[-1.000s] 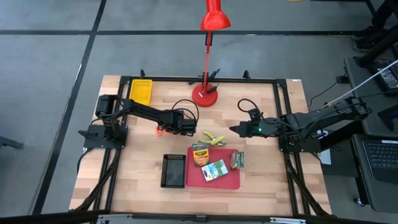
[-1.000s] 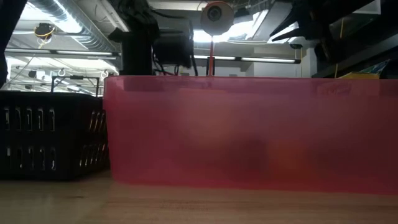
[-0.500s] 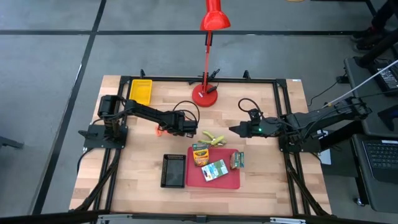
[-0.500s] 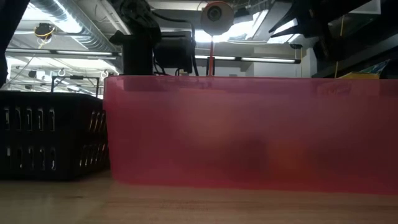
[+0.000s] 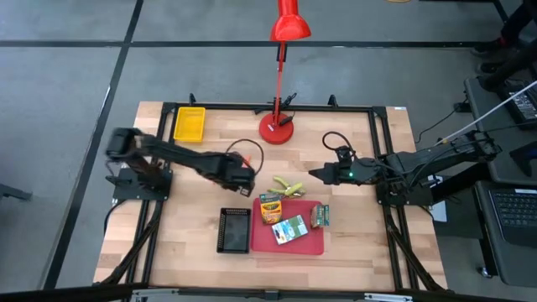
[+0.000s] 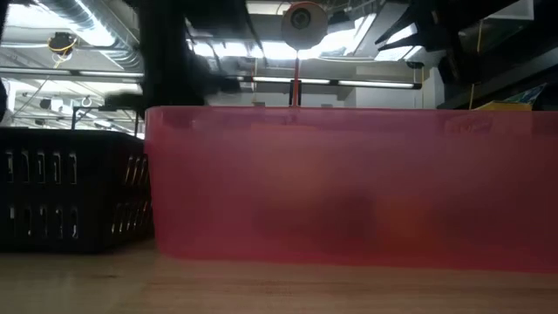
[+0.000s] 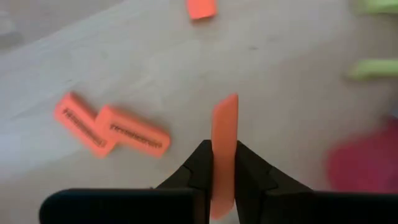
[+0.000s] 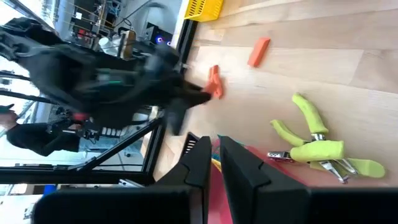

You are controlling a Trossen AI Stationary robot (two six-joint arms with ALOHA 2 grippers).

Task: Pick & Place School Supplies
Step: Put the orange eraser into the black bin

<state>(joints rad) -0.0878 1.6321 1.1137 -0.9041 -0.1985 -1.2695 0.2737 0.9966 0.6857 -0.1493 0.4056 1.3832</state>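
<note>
Left gripper (image 7: 224,167) clamped on an orange eraser (image 7: 223,146), above the table (image 5: 352,134) left of the scissors tool (image 5: 289,185). Eraser's long axis runs along the fingers, free end pointing forward. Right gripper (image 5: 315,174) idle, fingers nearly together, empty.

Overhead camera looks straight down on the wooden table (image 5: 352,134); table-level camera faces close against the translucent red plastic tray (image 6: 349,183), which both share.

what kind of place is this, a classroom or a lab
Most likely a robotics lab: two robot arms bolted to a framed wooden table, exposed ceiling ducts, and a laptop beside the rig.
</note>
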